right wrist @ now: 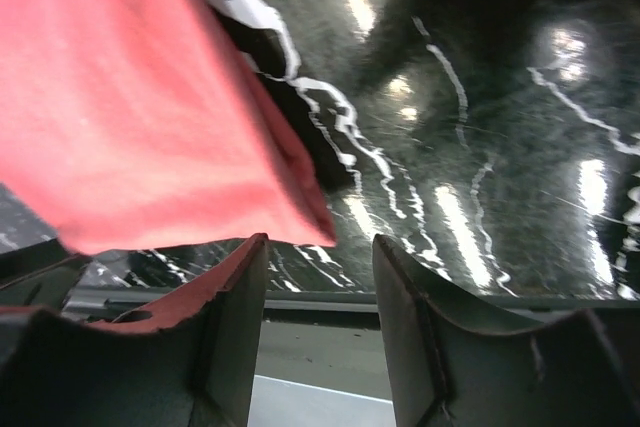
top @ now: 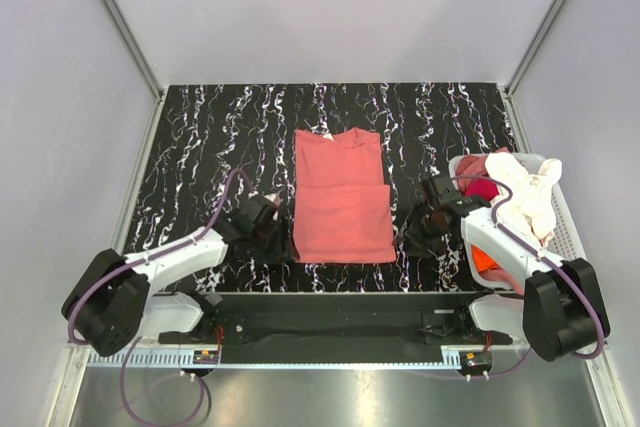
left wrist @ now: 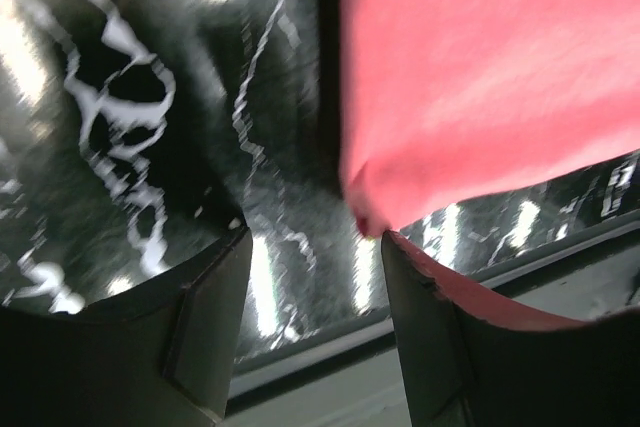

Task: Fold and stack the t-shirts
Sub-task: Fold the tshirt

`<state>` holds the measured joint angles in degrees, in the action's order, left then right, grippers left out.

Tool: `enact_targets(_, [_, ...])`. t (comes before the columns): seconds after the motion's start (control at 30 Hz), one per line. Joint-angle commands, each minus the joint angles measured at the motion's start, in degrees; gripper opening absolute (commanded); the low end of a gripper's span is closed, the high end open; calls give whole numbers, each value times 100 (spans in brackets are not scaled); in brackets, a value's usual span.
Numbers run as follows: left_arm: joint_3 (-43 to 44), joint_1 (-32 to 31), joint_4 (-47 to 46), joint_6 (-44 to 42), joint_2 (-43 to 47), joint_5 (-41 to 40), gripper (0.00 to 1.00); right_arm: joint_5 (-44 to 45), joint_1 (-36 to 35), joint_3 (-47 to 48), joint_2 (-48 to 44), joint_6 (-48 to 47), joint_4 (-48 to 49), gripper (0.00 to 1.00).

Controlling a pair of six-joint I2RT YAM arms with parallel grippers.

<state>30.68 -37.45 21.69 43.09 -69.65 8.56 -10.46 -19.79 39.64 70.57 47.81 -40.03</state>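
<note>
Salmon-pink t-shirt (top: 343,209): lying part-folded on surface (top: 220,137). Left jaws, right jaws: standing apart, gripping nothing. Remaining t-shirts (top: 525,197): waiting in basket (top: 566,217), stacking seemingly unstarted.

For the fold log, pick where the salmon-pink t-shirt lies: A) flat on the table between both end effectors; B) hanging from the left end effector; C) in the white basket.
A: the salmon-pink t-shirt lies folded on the table, with the left end effector and right end effector open beside its near corners.
</note>
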Motion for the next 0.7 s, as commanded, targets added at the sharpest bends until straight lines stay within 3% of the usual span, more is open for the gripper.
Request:
enact_targets(0.0, [-106, -34, -921, 217, -40, 173, 59, -351, -69, -193, -175, 246, 610, 54])
enact_targets(0.23, [-97, -43, -1351, 129, -462, 365, 58, -484, -174, -676, 36, 290, 1252, 52])
enact_targets(0.33, [-36, -43, -1309, 77, -655, 436, 45, -501, -174, -782, 89, 281, 1384, 51])
enact_targets(0.37, [17, -52, -1204, 68, -769, 428, 30, -484, -174, -826, 106, 290, 1419, 50])
enact_targets(0.47, [-17, -122, -895, 129, -726, 244, 2, -404, -192, -940, 98, 308, 1471, 49])
enact_targets(0.67, [-176, -201, -869, 323, -716, -109, 0, -422, -183, -1125, 265, 325, 1832, 46])
